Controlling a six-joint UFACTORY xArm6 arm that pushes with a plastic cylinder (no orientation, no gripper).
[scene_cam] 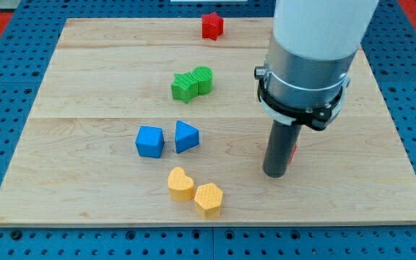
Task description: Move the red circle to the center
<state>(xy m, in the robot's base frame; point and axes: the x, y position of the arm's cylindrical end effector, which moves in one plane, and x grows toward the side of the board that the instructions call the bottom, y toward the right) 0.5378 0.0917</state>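
At 4 o'clock on board (85,87) | my tip (276,175) down, no fingers to report | red circle (294,152) mostly hidden just behind rod, touching or not unclear | not positioned to shove it toward 9 o'clock, centre.

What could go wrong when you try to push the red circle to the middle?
1. The red circle is almost hidden behind my tip, so I can't see how they meet; it could slip off sideways.
2. If it slips toward the view's right, it could near the board edge.
3. Pushing too far toward the view's left could bump the blue triangle and blue cube.
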